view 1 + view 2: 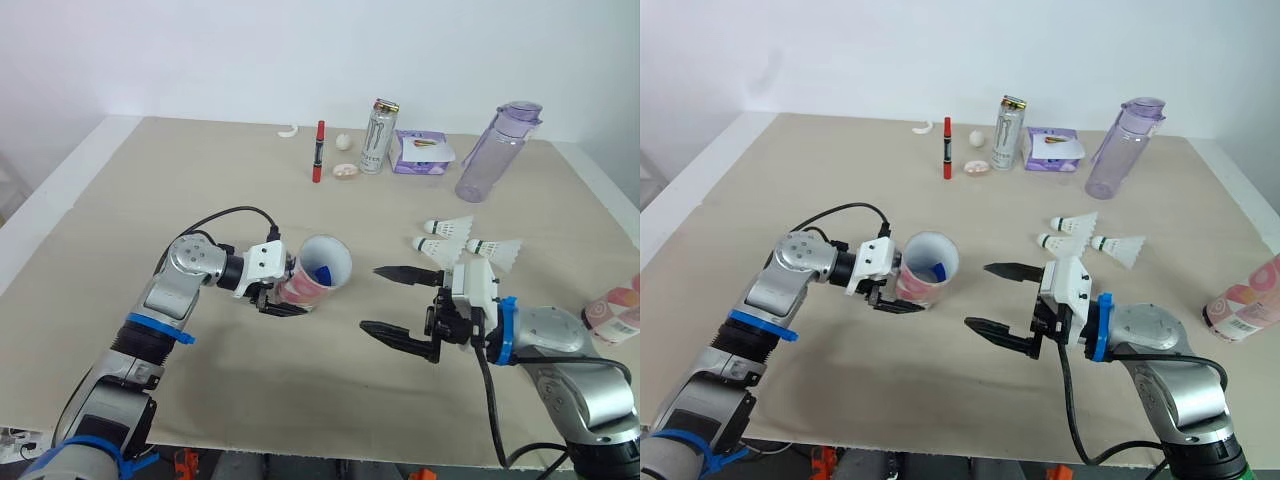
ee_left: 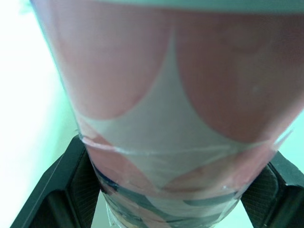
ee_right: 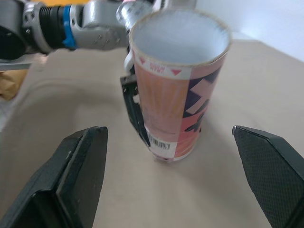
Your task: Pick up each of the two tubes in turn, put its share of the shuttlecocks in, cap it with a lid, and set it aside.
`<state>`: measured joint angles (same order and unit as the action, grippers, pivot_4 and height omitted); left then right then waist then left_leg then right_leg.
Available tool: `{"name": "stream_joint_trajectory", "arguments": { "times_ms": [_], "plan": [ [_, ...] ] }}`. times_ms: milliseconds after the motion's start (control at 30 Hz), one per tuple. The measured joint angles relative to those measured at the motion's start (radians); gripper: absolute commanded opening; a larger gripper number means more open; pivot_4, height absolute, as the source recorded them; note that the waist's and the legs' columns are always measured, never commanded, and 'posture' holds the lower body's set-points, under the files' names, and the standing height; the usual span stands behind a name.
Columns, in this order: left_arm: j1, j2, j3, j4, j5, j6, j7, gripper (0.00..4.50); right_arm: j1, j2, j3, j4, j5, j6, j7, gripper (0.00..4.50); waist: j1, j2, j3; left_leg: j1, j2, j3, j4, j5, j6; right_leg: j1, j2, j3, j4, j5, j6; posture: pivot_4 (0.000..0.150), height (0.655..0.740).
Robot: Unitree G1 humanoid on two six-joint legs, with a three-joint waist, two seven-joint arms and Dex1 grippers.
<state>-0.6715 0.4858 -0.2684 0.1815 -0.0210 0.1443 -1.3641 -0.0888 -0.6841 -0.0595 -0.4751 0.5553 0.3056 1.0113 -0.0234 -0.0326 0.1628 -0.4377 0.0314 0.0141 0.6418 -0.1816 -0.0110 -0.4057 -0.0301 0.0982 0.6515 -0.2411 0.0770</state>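
My left gripper (image 1: 288, 296) is shut on a pink and white tube (image 1: 318, 272) near its base, and the tube's open mouth tilts toward my right arm. Something blue shows inside the mouth. In the left wrist view the tube (image 2: 180, 118) sits tight between both fingers (image 2: 71, 190). My right gripper (image 1: 372, 298) is open and empty, its fingers spread wide a short way right of the tube (image 3: 178, 95). Three white shuttlecocks (image 1: 447, 227) lie on the table behind my right wrist. A second pink tube (image 1: 1240, 300) stands at the table's right edge.
Along the far side stand a purple water bottle (image 1: 497, 150), an energy drink can (image 1: 378, 136), a purple tissue pack (image 1: 420, 152) and a red pen (image 1: 318, 150), with small white bits near them. The beige table (image 1: 150, 200) is bare on the left.
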Motion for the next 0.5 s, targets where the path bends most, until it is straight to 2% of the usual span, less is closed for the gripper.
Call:
{"name": "stream_joint_trajectory", "arguments": {
  "times_ms": [233, 500],
  "plan": [
    [0.003, 0.049, -0.070, -0.150, 0.004, 0.183, -0.009, 3.67, 0.006, 0.000, 0.022, 0.002, -0.005, -0.024, 0.035, 4.50, 0.000, 0.000, 0.000, 0.000, 0.001, 0.000, 0.000, 0.000, 0.000, 0.000, 0.002, 0.000, 0.000, -0.001, 0.000, 0.150, 0.7400],
    [-0.039, 0.086, -0.139, -0.210, 0.026, 0.261, 0.003, 3.67, 0.005, 0.002, 0.046, 0.043, -0.018, -0.045, 0.056, 4.50, 0.001, 0.000, 0.000, 0.001, 0.002, 0.000, 0.000, 0.000, 0.000, 0.000, 0.002, 0.000, 0.000, -0.002, -0.001, 0.150, 0.7400]
  ]
}}
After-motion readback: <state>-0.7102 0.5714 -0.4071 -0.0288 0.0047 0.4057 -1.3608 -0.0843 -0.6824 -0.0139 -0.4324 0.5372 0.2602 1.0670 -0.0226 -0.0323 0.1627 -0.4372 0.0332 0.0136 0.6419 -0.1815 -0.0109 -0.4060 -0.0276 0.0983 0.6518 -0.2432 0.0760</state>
